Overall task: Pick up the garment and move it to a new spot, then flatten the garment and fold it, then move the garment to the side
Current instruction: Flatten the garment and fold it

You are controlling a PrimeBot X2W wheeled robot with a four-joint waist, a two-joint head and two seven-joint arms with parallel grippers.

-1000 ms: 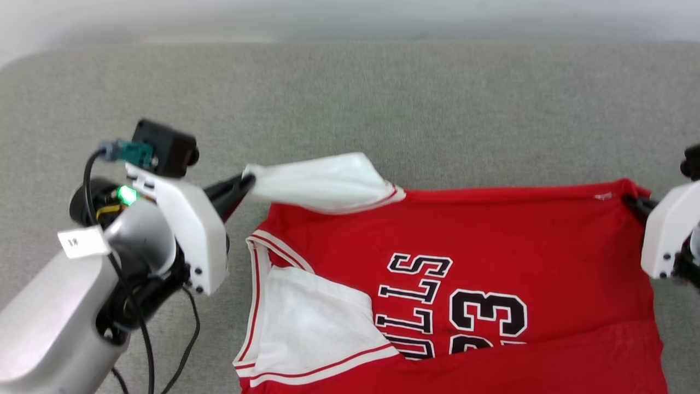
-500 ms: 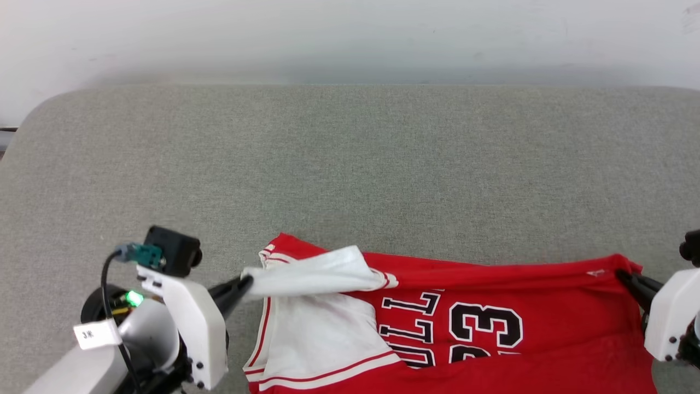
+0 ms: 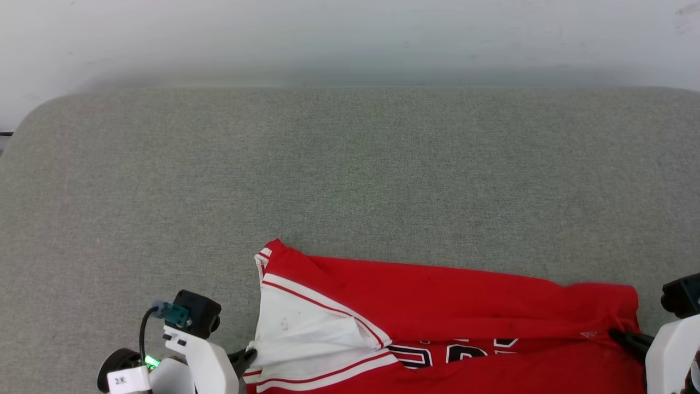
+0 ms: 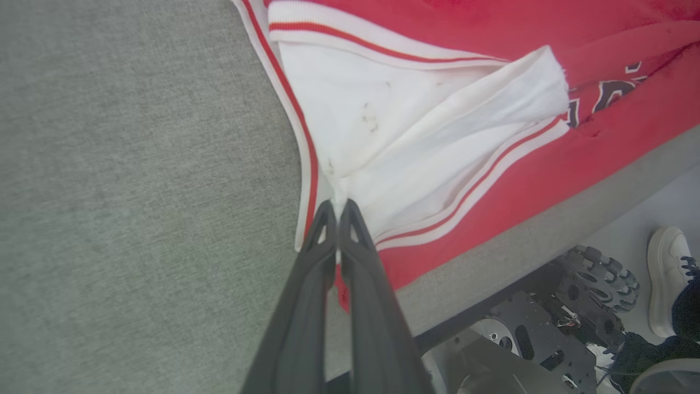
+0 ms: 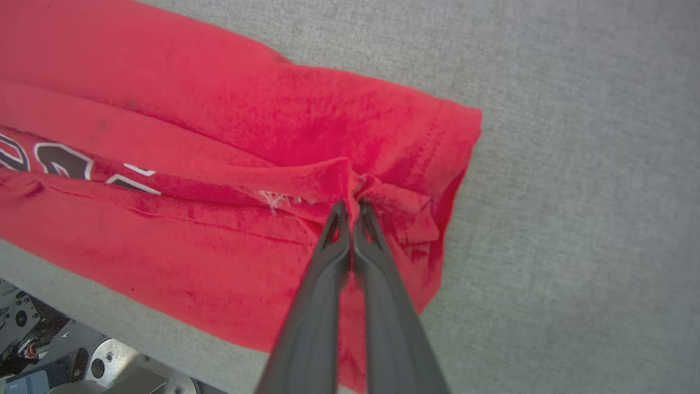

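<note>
The left fingers (image 4: 337, 216) are pressed together, pinching the white cloth (image 4: 394, 137) of the garment (image 3: 437, 290) at its red-striped edge. In the head view they sit at the bottom left (image 3: 249, 355), beside the cloth. The right fingers (image 5: 350, 216) are also pressed together, gripping a bunched fold of red cloth near the garment's far corner; in the head view they enter at the bottom right (image 3: 615, 334).

Between the two grips the red garment stretches across the bottom of the head view, wrinkled in long folds, with part of its black lettering showing. It lies on the tabletop (image 3: 350, 164) and stops short of the near edge.

The tabletop is covered in a grey woven fabric and has rounded corners; it spreads across the middle of the head view. Behind it, along the top, runs a plain white wall (image 3: 350, 33).

At the lower right of the left wrist view, below the tabletop's edge, are the robot's metal base (image 4: 547, 339), a pale floor (image 4: 629, 230) and a person's white shoe (image 4: 664, 279).
</note>
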